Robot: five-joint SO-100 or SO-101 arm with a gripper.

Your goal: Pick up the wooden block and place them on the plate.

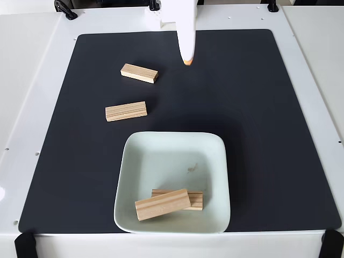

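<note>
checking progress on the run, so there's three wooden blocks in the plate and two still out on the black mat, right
Not quite: the fixed view shows two blocks in the plate, not three, a front block leaning across a rear block. The rest holds: two are out on the black mat, a far block and a nearer block.

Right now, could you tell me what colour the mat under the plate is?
The mat is black, seen in the fixed view.
</note>
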